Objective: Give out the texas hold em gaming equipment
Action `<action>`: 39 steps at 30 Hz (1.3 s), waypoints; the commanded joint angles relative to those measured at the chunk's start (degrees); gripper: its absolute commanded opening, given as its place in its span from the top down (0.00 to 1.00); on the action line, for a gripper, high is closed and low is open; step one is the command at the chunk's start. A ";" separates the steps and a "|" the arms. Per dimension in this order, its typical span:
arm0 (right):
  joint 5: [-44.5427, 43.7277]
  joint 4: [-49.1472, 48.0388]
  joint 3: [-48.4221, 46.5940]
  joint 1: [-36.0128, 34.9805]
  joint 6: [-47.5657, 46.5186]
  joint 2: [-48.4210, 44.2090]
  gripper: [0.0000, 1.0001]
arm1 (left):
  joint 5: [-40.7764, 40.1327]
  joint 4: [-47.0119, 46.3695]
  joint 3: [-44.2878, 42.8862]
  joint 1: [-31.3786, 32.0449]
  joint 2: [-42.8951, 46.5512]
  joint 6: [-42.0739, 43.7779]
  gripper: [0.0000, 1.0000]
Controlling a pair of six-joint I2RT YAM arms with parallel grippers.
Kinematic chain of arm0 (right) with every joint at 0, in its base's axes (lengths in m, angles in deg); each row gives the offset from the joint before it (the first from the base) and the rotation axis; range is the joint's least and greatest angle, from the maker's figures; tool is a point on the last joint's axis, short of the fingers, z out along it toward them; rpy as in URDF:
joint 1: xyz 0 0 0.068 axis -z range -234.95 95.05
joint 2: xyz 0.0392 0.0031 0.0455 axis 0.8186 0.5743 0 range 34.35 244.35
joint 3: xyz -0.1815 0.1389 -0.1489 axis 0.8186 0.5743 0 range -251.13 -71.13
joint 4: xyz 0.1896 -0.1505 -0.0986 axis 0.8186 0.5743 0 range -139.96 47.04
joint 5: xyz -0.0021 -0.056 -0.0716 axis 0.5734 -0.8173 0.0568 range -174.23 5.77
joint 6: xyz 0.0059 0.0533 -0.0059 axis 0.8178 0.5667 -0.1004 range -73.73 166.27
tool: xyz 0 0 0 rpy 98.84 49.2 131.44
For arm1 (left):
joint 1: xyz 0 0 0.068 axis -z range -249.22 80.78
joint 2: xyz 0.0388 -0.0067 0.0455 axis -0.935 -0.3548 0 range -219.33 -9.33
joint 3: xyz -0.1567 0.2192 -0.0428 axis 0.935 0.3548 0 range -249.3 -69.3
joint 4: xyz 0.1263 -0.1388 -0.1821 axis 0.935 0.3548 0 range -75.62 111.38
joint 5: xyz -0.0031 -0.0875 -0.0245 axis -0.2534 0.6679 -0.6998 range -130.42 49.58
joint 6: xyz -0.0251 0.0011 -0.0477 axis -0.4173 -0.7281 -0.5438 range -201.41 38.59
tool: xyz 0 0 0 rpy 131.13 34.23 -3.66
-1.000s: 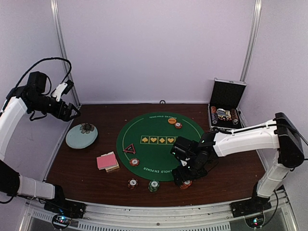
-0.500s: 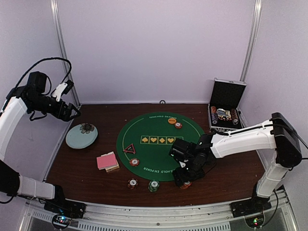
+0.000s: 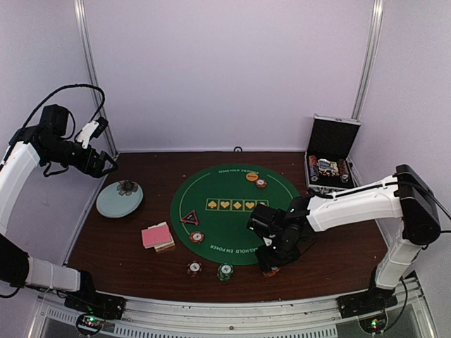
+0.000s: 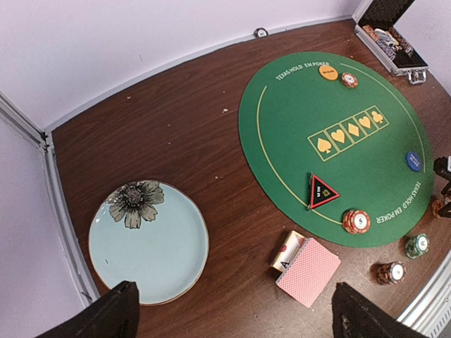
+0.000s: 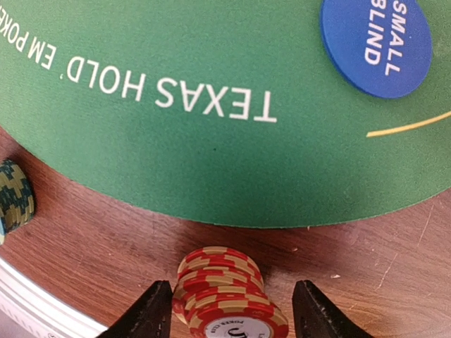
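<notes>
My right gripper [image 5: 229,304] hangs low over the wood just off the green mat's [image 3: 232,211] front edge. It is open, one finger on each side of a red-striped chip stack [image 5: 225,296], with a gap still showing on the right side. In the top view this gripper [image 3: 271,263] covers most of the stack. The blue button [image 5: 375,44] lies on the mat behind it. The orange button [image 4: 328,72], triangular marker [image 4: 322,191], another red chip stack [image 4: 356,221] and the pink-backed cards [image 4: 307,271] show from the left wrist. My left gripper [image 4: 236,317] is wide open and empty, high above the dish.
The pale blue flowered dish [image 3: 119,199] sits at the left. An open metal case [image 3: 330,158] with chips stands at the back right. Two more chip stacks, brown [image 3: 194,268] and green [image 3: 225,271], stand near the front edge, left of my right gripper.
My right gripper's jaws have narrowed round the red-striped chip stack, and that arm has shifted slightly left. The left arm has not moved.
</notes>
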 commanded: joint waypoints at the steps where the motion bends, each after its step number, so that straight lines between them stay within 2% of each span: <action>1: -1.97 1.64 -1.70 -0.81 -0.79 1.12 0.40 | 0.15 -0.16 -1.35 -0.36 -0.07 0.94 0.02; 4: -2.09 1.76 -1.93 -1.00 -0.71 1.13 0.45 | 0.22 -0.18 -1.35 -0.37 -0.15 0.95 0.02; 8: -2.25 2.23 -2.52 -1.04 -0.72 0.77 0.58 | 0.21 -0.20 -1.27 -0.31 0.01 0.95 0.03; 28: -3.64 12.79 -12.04 0.16 -4.30 -2.74 0.57 | 0.11 -0.21 -1.00 -0.33 0.52 0.95 0.02; 32: -4.94 14.77 -13.23 3.52 -5.85 -3.29 0.57 | 0.20 -0.21 -0.87 -0.34 0.61 0.84 0.02; 39: -4.84 12.69 -12.37 14.46 -9.93 -2.35 0.58 | -0.09 0.05 -0.82 -0.36 0.94 0.84 0.02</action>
